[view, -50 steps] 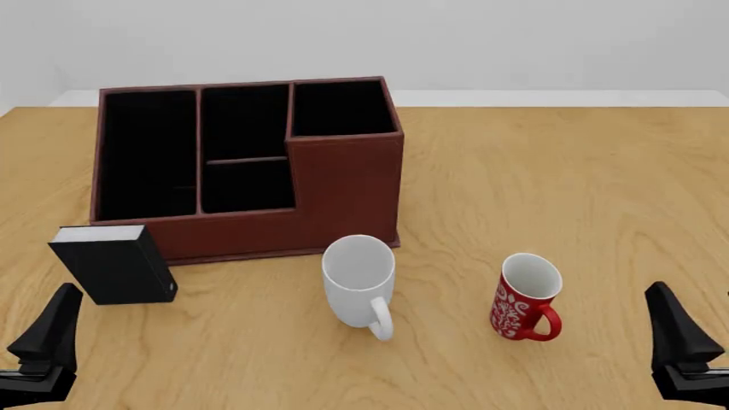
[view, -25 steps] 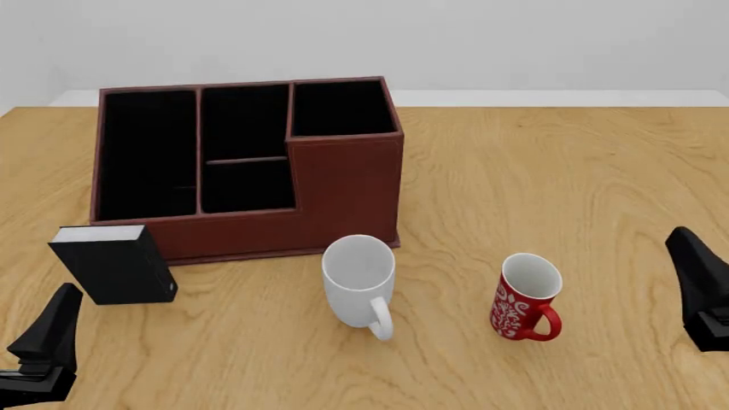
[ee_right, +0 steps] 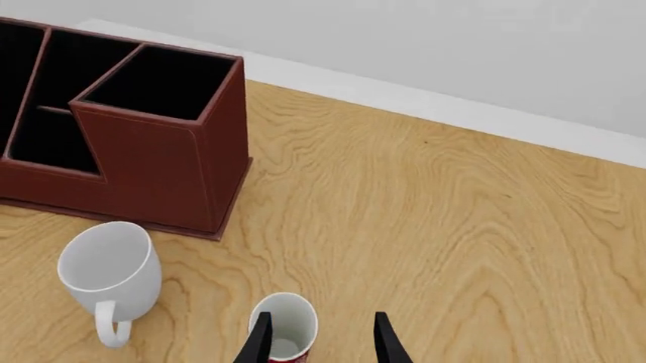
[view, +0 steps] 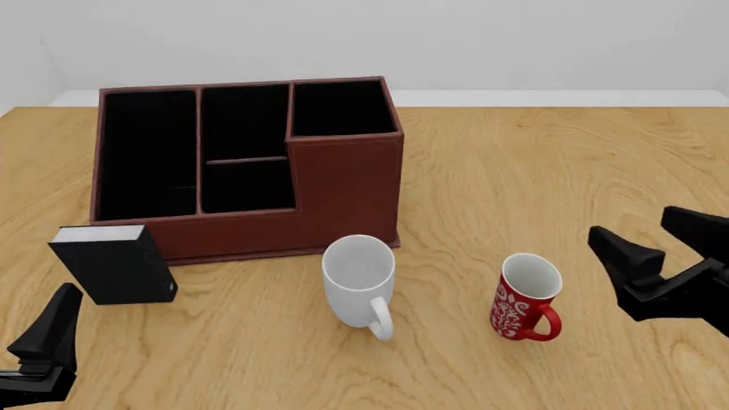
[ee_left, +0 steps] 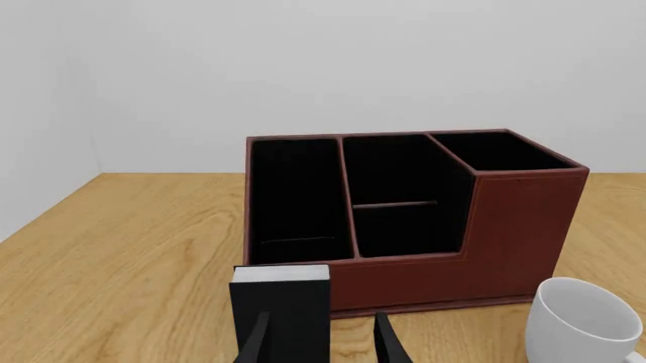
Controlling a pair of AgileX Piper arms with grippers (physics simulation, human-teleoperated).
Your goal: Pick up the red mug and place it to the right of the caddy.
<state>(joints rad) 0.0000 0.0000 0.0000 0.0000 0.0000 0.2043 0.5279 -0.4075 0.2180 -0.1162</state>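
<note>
Now the right gripper (view: 646,248) sits low over the table (view: 547,171) at the front view's right edge, its two dark fingers spread apart with nothing between them, pointing leftward and forward toward the red mug (view: 525,297). It is near the mug but apart from it, on the mug's right. From the right wrist view the mug's white mouth (ee_right: 284,327) lies just ahead of the left fingertip, still without contact.

The red mug stands upright, long axis vertical, open mouth up, and its loop handle points toward the near right. It rests in front of and to the right of the caddy (view: 341,184), well apart from it, with the white mug (view: 360,278) between them, standing just ahead of the caddy's near right corner.

The left gripper (view: 46,342) rests low at the near left corner, fingers parted and empty in the left wrist view (ee_left: 321,340), aimed at the small black box (view: 112,263) that stands against the caddy's front left.
</note>
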